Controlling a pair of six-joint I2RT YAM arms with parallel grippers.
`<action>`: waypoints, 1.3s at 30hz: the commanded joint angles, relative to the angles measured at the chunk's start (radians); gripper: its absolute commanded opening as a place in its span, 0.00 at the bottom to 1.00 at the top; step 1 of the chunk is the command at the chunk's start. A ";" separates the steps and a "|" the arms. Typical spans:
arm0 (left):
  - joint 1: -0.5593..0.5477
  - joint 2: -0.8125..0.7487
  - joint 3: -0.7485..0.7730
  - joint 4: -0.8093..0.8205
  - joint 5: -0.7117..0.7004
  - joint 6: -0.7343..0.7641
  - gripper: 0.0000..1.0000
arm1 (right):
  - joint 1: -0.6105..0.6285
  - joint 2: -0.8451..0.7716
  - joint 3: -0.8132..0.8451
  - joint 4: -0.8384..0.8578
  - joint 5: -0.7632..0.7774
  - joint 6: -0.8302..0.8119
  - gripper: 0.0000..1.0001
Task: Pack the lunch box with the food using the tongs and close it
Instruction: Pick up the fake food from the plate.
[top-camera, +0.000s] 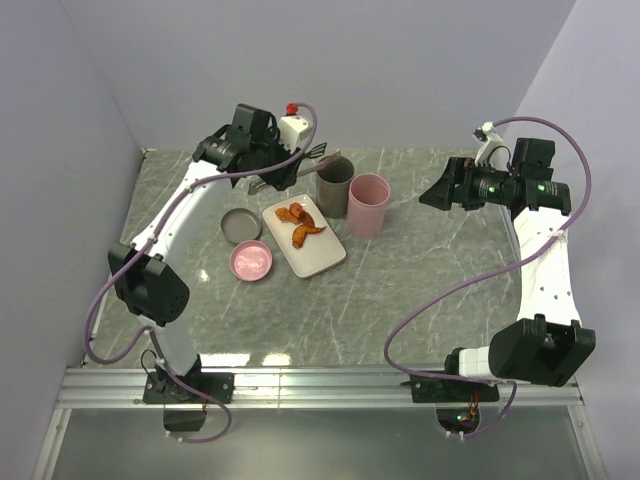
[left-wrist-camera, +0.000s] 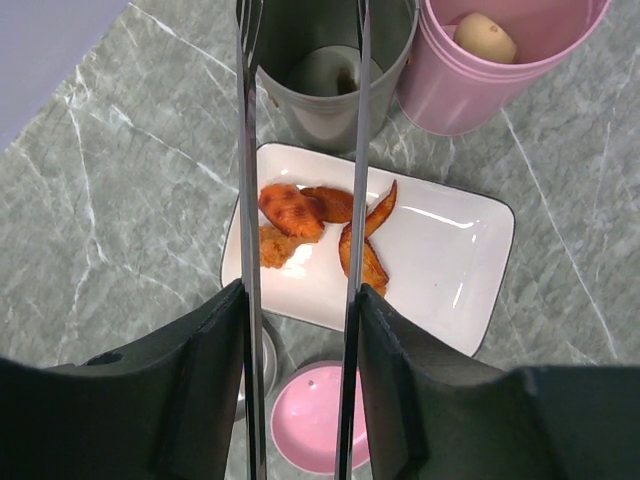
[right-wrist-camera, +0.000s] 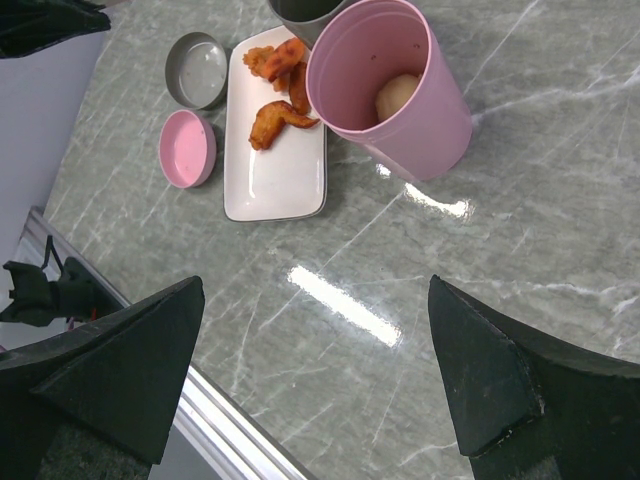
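– Lunch box (top-camera: 334, 180) position?
– Dark grey matte cylinder, upright and uncapped, just beyond the far end of the white rectangular tray (top-camera: 322, 255). A pink canister (top-camera: 368, 205) sits right up against it on the right; can't tell if they touch. There's a pale rounded lump (right-wrist-camera: 400, 95) inside the pink one.
– Grey lid (top-camera: 241, 226)?
– Shallow round disc, flat on the marbled table (top-camera: 420, 290) left of the tray. The pink lid (top-camera: 251, 261) is just nearer the arm bases.
– Food (left-wrist-camera: 310, 215)?
– Glossy orange-brown pieces, irregular in shape, clustered on the tray's end nearest the lunch box.
– Grippers?
– Left gripper (left-wrist-camera: 300, 300) clamps the tongs (left-wrist-camera: 247, 150). Two thin bright metal arms each press a black finger's inner face, running near-parallel over the food and across the grey rim. The tips are out of the wrist view.
– Right gripper (right-wrist-camera: 320, 330) is spread wide with nothing between its fingers, above the table to the right of the pink canister.
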 joint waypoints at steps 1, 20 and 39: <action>-0.004 -0.114 0.002 -0.039 0.002 -0.021 0.51 | -0.008 -0.007 0.019 0.009 -0.011 -0.003 1.00; -0.002 -0.591 -0.708 -0.021 -0.018 -0.175 0.62 | -0.006 -0.038 -0.001 0.012 -0.003 -0.004 1.00; 0.051 -0.418 -0.696 0.017 -0.017 -0.257 0.58 | -0.008 -0.038 -0.004 0.016 0.006 -0.006 1.00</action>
